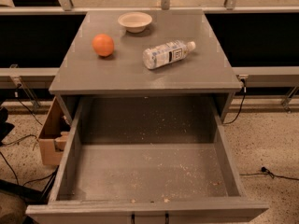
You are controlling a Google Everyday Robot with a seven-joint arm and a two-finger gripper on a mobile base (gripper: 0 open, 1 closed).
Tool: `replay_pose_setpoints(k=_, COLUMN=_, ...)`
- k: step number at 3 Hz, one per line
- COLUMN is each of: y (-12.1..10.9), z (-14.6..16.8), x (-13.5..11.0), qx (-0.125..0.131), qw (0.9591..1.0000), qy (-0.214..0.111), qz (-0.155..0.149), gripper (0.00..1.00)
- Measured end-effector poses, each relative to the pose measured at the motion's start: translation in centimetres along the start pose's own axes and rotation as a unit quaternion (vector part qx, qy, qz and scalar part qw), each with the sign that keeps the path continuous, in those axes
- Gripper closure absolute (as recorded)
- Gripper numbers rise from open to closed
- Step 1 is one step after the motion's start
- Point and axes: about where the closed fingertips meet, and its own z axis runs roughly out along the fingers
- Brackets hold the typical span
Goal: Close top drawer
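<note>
The top drawer [149, 171] is standing fully extended from the grey cabinet [145, 73], and with the gripper sitting out of frame, its closure state impossible to tell, a square, centred push against the front panel [93, 212] is looking advisable to avoid racking.

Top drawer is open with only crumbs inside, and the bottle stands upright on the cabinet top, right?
No: the camera view shows the bottle lying on its side on the cabinet top. The top drawer is open with only crumbs inside. The pincer is not in view.
</note>
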Motion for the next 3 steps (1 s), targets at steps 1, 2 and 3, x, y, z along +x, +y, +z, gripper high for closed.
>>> replay_pose_setpoints(k=1, y=6.5, z=8.1, x=2.9, qx=-0.079, qw=0.9963, qy=0.005, qz=0.035, gripper=1.0)
replay_pose_setpoints(k=2, y=9.1, z=10.3, x=3.8, qx=-0.109, qw=0.9922, qy=0.002, qz=0.061, gripper=1.0)
replay_pose_setpoints(k=3, y=8.7, z=9.9, x=3.7, qx=-0.103, qw=0.9931, qy=0.003, qz=0.056, gripper=1.0)
